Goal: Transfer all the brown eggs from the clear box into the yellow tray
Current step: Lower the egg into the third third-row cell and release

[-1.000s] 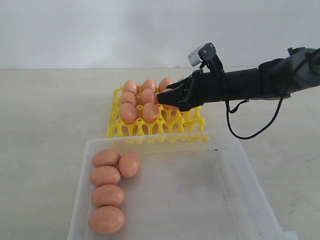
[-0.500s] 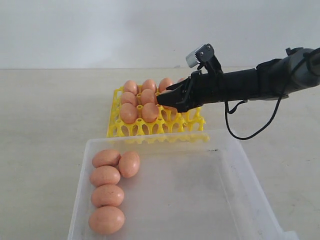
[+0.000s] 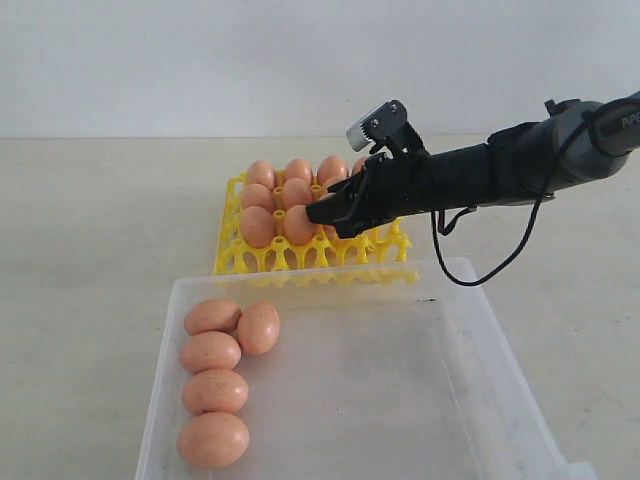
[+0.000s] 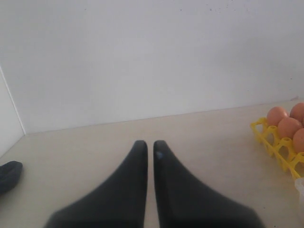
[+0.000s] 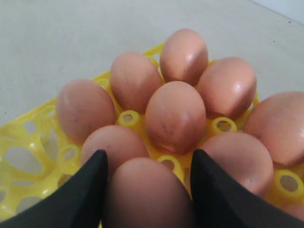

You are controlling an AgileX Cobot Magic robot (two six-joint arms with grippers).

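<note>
The yellow tray (image 3: 300,258) stands beyond the clear box (image 3: 400,400) and holds several brown eggs (image 3: 258,226) in its left and back cups. Several more brown eggs (image 3: 212,390) lie along the box's left side. My right gripper (image 3: 325,212) reaches in from the right, low over the tray's middle. In the right wrist view its gripper (image 5: 148,156) is shut on a brown egg (image 5: 147,194), just above the tray (image 5: 28,142) and beside seated eggs (image 5: 175,116). My left gripper (image 4: 150,145) is shut and empty, over bare table left of the tray (image 4: 270,140).
The right arm's black cable (image 3: 480,270) hangs over the box's far right corner. The box's near edge runs out of the exterior view. A dark object (image 4: 8,173) lies on the table at the edge of the left wrist view, and a white wall stands behind.
My right gripper has moved left and a little lower over the tray, still carrying its egg. The eggs in the box have not moved.
</note>
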